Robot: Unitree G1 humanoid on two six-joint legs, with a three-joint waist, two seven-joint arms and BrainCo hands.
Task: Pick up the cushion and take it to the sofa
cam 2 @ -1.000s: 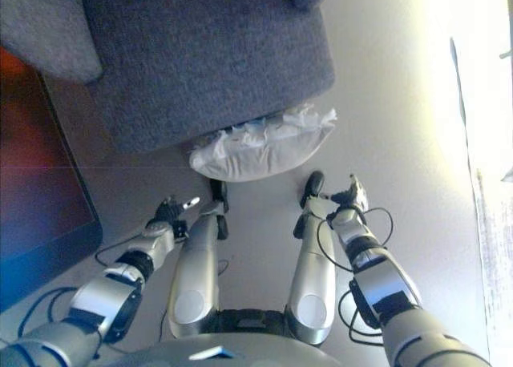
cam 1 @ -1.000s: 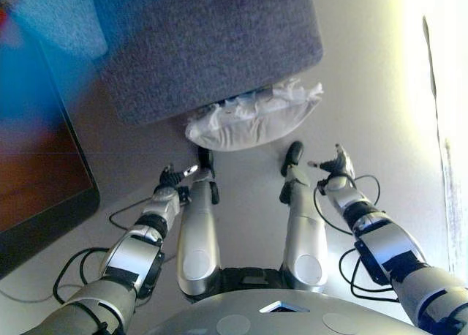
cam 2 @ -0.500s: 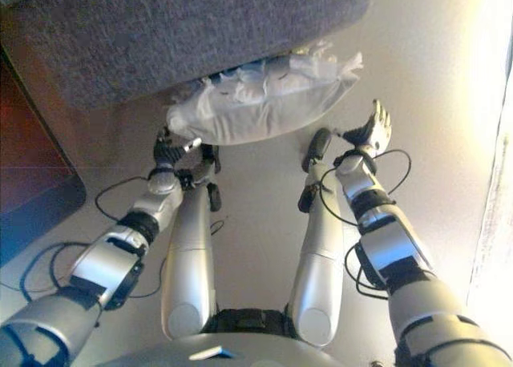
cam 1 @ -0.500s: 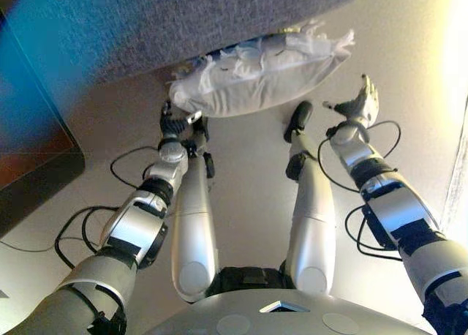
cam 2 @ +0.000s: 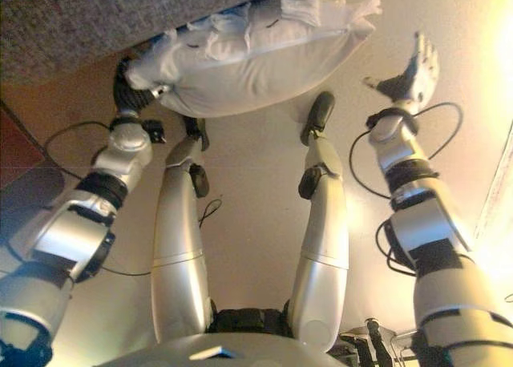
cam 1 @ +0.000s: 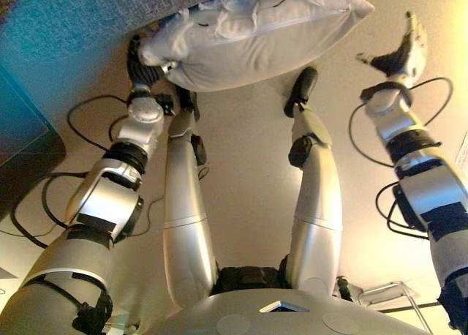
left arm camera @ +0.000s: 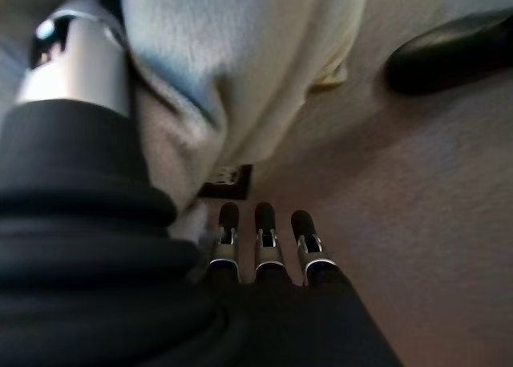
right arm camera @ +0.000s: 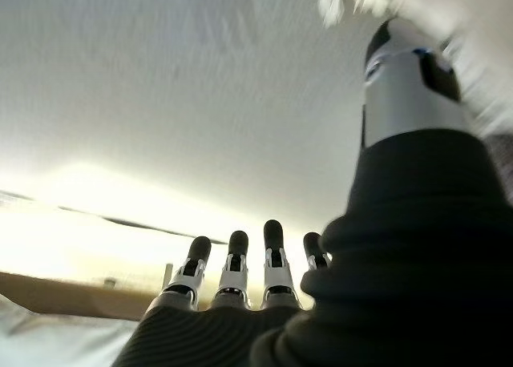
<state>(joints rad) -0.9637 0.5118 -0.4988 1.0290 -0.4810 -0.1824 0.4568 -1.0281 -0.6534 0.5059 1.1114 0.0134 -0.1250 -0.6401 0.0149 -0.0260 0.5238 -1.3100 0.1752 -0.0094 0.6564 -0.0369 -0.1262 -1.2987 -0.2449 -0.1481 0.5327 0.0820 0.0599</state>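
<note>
A pale, wrinkled cushion (cam 1: 256,31) lies on the floor against the foot of the grey sofa (cam 1: 88,13). My left hand (cam 1: 142,64) is at the cushion's left end and touches it. In the left wrist view its fingers (left arm camera: 268,239) point down past the cushion's end, and the thumb (left arm camera: 76,62) rests against the fabric. My right hand (cam 1: 398,53) hangs in the air to the right of the cushion's frilled right corner, apart from it. Its fingers (right arm camera: 232,271) are straight and hold nothing.
A dark low piece with a reddish top (cam 2: 20,183) stands at the left beside the sofa. Pale floor (cam 1: 241,167) spreads below the cushion. A thin metal frame (cam 1: 387,295) shows at the lower right. Strong light comes from the right edge.
The camera has dropped closer, so the cushion and sofa fill the top. Both arms have reached forward: the left hand now touches the cushion's left end, the right hand stands beside its right end.
</note>
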